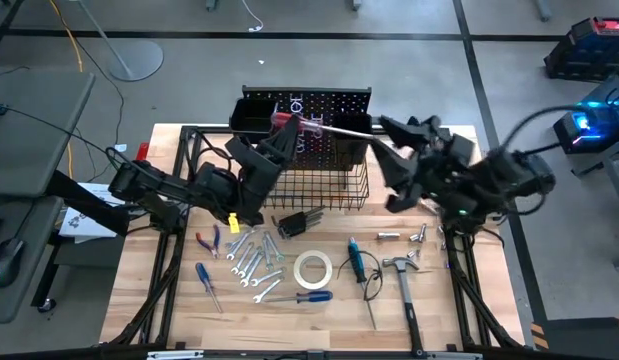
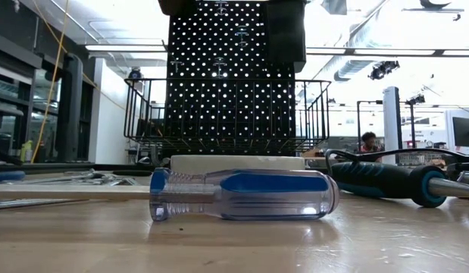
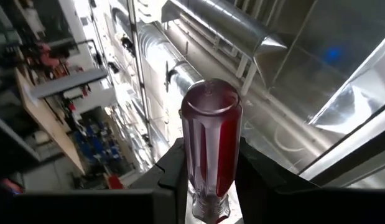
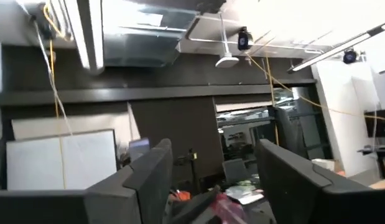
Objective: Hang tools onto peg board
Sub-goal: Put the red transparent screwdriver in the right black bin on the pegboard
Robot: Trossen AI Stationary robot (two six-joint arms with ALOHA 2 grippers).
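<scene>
High view: red-handled screwdriver (image 1: 294,122) gripped in left end effector (image 1: 279,135).

Two dark, jointed, cabled arms

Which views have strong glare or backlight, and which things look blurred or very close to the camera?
Low view: bright ceiling lights behind the peg board leave it in silhouette, and the blue-handled screwdriver lies very close to the lens. Left wrist view: the red-handled screwdriver between the left gripper fingers is clear, the background smeared. Right wrist view: soft all over.
</scene>
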